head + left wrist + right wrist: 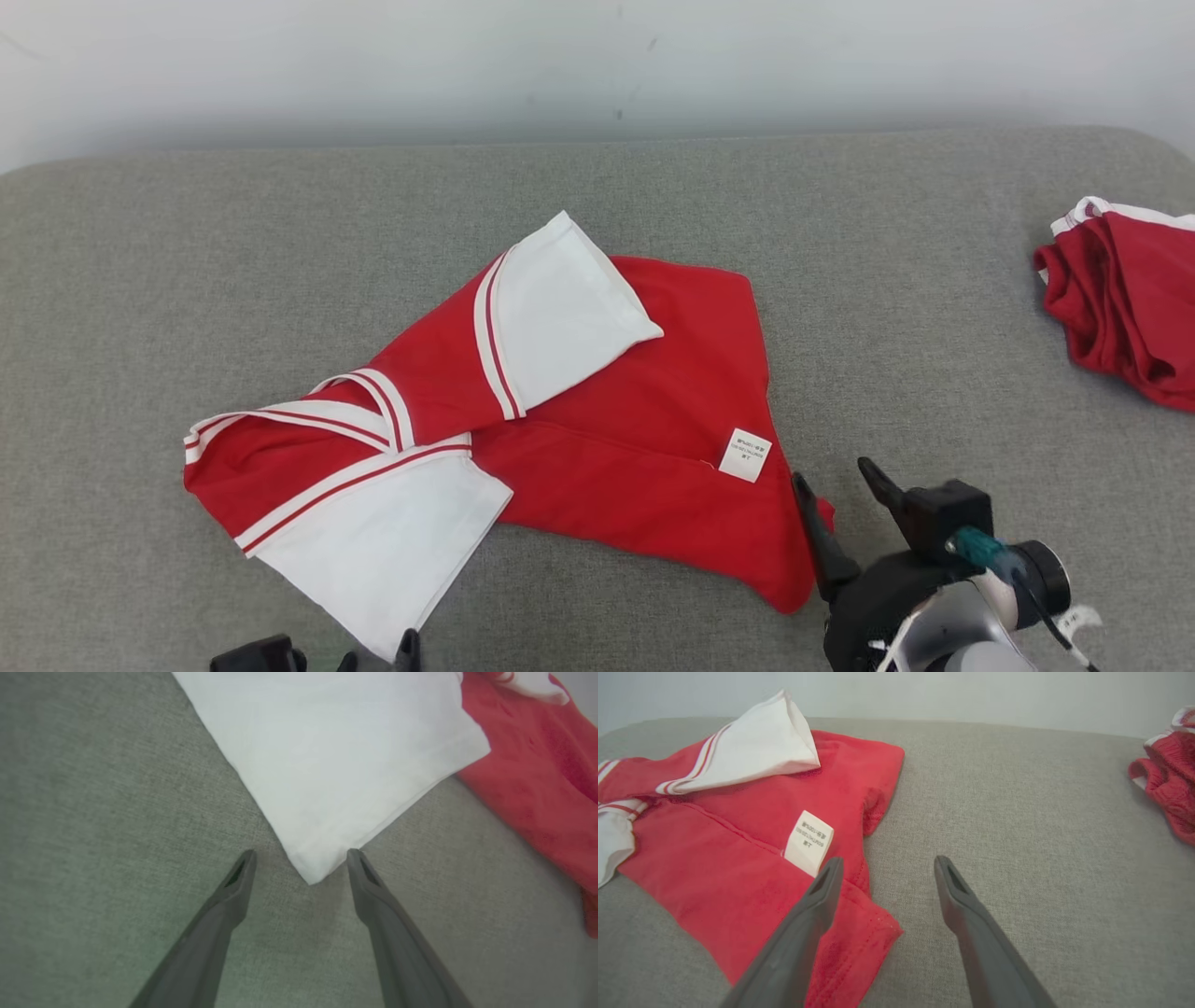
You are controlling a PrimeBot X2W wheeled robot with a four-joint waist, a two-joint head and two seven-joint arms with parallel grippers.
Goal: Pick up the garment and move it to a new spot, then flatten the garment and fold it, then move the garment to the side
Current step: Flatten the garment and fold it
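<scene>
The garment (pixel 616 439) is a red shirt with white, red-striped sleeves, lying crumpled at the middle of the grey padded table (pixel 887 280). A white label (pixel 745 455) shows near its right hem. My left gripper (pixel 301 854) is open at the table's near edge, and the corner of the lower white sleeve (pixel 336 765) lies between its fingertips, not pinched. In the head view the left gripper (pixel 378 653) peeks in at the bottom. My right gripper (pixel 888 860) is open too, with its left finger over the red hem corner (pixel 859 947) and its right finger over bare table. The head view shows it (pixel 834 473) at the garment's lower right corner.
A second red garment with white trim (pixel 1125 289) lies bunched at the table's right edge, also seen in the right wrist view (pixel 1169 779). A pale wall (pixel 597 65) rises behind the table. Bare grey surface lies between the two garments.
</scene>
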